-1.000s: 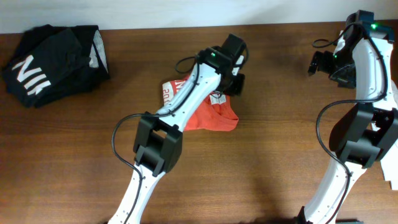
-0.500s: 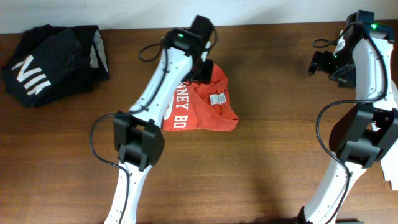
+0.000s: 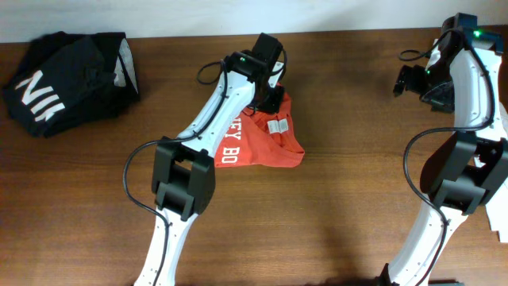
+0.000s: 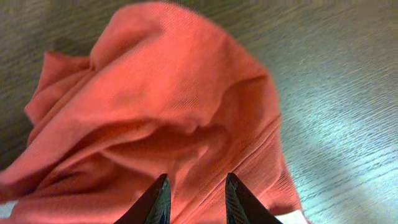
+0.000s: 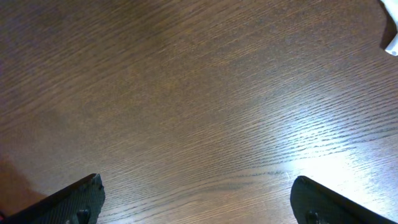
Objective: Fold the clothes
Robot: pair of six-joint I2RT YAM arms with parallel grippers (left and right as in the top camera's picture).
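Observation:
The red-orange T-shirt lies folded on the table's middle, with white letters "BO" and a white tag showing. My left gripper hangs over the shirt's far edge. In the left wrist view the shirt fills the left and middle of the frame, and the gripper's fingers stand a little apart just above the cloth. A black garment with white letters lies bunched at the far left. My right gripper is wide open and empty at the far right, over bare wood. I see no plain white garment for certain.
The wooden table runs to a pale wall edge at the back. A small white bit shows at the right wrist view's upper right corner; I cannot tell what it is. The right arm's base stands at the bottom edge, right of the middle.
My left arm swung left from over the shirt's right part to its far edge, then came back slightly right. More of the shirt's print shows. The right arm has not moved.

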